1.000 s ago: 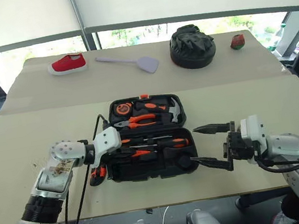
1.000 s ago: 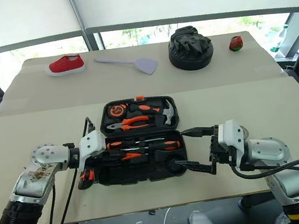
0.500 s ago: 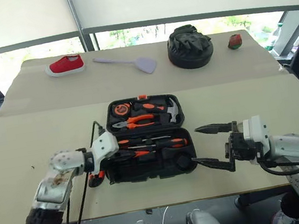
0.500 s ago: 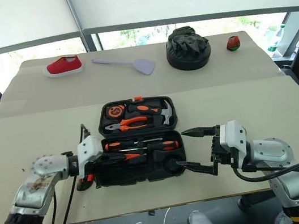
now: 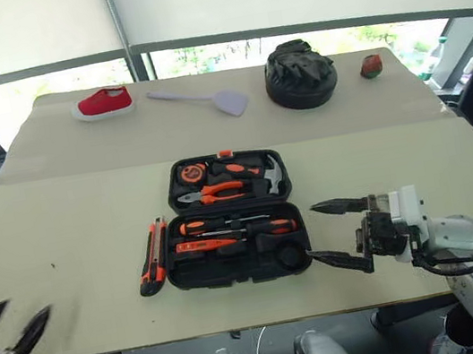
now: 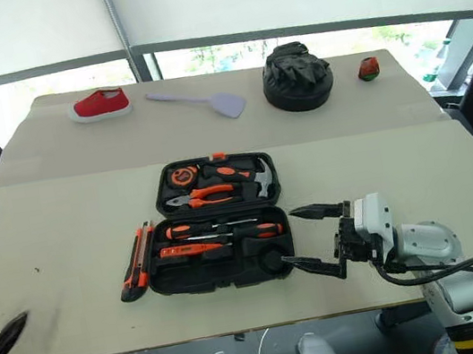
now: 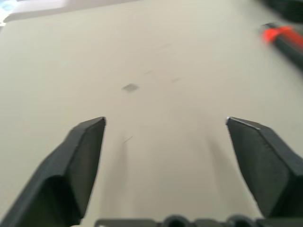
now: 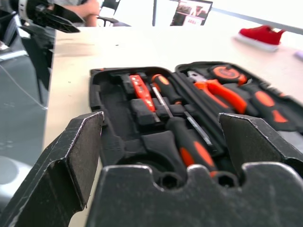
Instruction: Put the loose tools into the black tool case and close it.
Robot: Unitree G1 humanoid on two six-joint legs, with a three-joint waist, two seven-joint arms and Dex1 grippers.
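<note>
Beige tabletop (image 5: 64, 233) under bright windows, and the black tool case (image 5: 238, 267) lies open at its middle, lid flat behind the tray. Big change: the left gripper (image 5: 4, 332), which a second ago was reaching in at the case's left edge, has swung away to the table's near left corner, fingers now spread and empty. It leaves the utility knife (image 5: 153, 256) on the table, touching the case's left wall, not in a recess. Screwdrivers (image 5: 238, 228) sit in the tray. The right gripper (image 5: 338, 232) hasn't budged, jaws wide apart just off the case's right end, holding nothing. So the knife looks unfinished, and the lid is not yet shut.
</note>
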